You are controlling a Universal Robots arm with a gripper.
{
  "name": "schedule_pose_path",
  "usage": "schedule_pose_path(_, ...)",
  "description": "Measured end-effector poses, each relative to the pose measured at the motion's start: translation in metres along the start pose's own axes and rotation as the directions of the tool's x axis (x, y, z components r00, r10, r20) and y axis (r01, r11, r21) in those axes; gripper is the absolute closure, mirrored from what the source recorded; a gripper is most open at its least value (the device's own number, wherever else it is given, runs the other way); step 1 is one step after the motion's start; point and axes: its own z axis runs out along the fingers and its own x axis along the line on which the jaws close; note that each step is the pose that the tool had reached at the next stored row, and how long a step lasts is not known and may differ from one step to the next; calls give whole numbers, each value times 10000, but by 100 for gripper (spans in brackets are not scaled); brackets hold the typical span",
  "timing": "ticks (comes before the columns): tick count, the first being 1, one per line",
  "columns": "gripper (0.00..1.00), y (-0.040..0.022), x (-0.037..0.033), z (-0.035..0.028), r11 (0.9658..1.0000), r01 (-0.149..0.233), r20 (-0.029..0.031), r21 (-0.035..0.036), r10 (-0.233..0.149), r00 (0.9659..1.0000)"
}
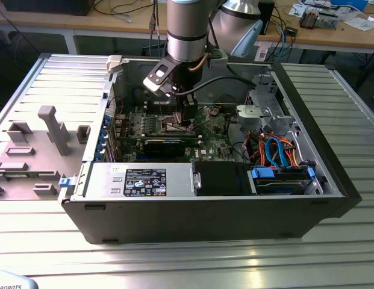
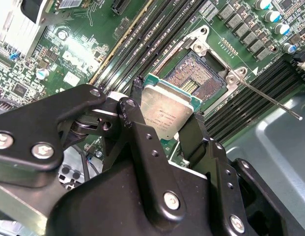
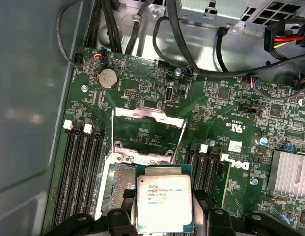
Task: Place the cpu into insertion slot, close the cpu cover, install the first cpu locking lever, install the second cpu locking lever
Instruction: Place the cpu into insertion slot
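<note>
Second wrist view is giving the closest look. Which step is the arm working on?

It is looking like the first one, placing the chip. The pincer (image 2: 164, 119) is clamping the cpu (image 2: 167, 109) by two opposite edges, metal lid facing the camera.

Where is the chip sitting relative to the socket?

It is hanging over one edge of the insertion slot (image 2: 200, 73) and is not yet seated; most of the brownish-gold contact field is lying bare beyond it. In the first wrist view the cpu (image 3: 163, 196) is covering part of the insertion slot (image 3: 119, 181), with the pincer (image 3: 163, 219) gripping it on both sides.

Is anything blocking the way?

Seemingly not. The cpu cover (image 3: 147, 114) is standing swung open past the socket, and a thin locking lever (image 2: 270, 98) is lying released over the motherboard (image 2: 69, 73).

What is the seating asking for?

I am judging that it is calling for squaring the chip to the socket rim and keeping it level.
</note>
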Motion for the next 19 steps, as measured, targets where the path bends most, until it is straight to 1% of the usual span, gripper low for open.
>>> schedule_pose_path(19,46,0,0,4,9993,-378,9,3,378,9993)
